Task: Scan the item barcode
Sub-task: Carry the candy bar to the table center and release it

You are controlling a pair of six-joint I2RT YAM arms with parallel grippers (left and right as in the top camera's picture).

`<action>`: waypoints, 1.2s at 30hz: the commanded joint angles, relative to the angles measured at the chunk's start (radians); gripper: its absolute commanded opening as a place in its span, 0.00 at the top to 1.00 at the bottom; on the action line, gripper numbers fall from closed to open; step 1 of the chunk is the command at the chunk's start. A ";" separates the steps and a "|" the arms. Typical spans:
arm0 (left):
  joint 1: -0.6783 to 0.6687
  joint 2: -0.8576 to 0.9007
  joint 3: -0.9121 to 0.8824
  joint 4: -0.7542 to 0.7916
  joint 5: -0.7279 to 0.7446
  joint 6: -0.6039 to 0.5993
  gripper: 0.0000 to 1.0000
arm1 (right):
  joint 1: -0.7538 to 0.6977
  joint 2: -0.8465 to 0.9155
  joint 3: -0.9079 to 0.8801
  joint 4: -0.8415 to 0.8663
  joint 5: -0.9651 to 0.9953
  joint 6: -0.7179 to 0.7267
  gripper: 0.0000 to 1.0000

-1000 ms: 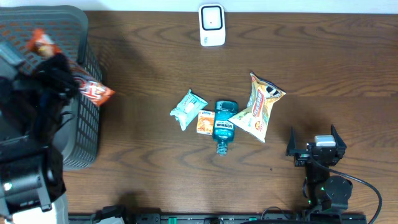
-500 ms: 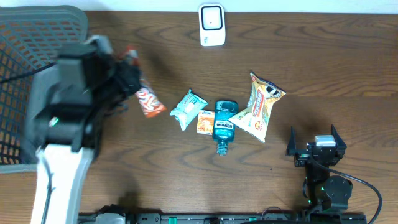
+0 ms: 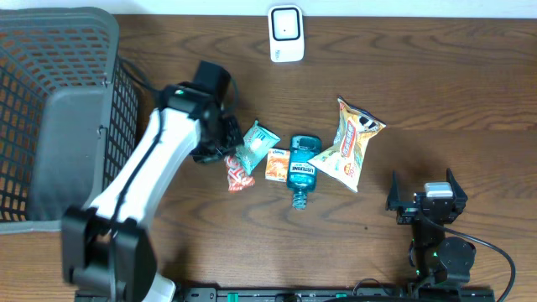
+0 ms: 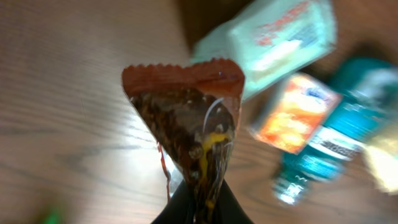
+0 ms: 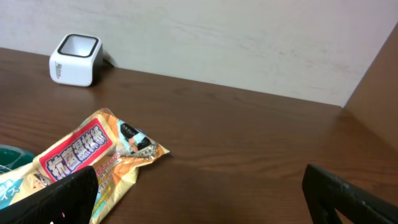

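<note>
We're looking down on a dark brown table [image 3: 470, 101], its wood grain running left to right. From low on the right we catch the far edge, where a plain off-white wall [image 5: 217, 37] rises behind it. A brown panel [image 5: 379, 68] stands at the far right. Soft, even light puts a pale sheen on the wood.

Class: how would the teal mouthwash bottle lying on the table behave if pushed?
The mouthwash bottle looks rigid, probably heavy for its size if full. Lying on its broad side, it would likely slide, not roll. The orange packet beside it would probably shift too.
</note>
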 commanded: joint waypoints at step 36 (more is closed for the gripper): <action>-0.356 0.348 -0.005 0.502 -0.286 0.115 0.75 | 0.008 -0.001 -0.001 -0.003 -0.002 -0.007 0.01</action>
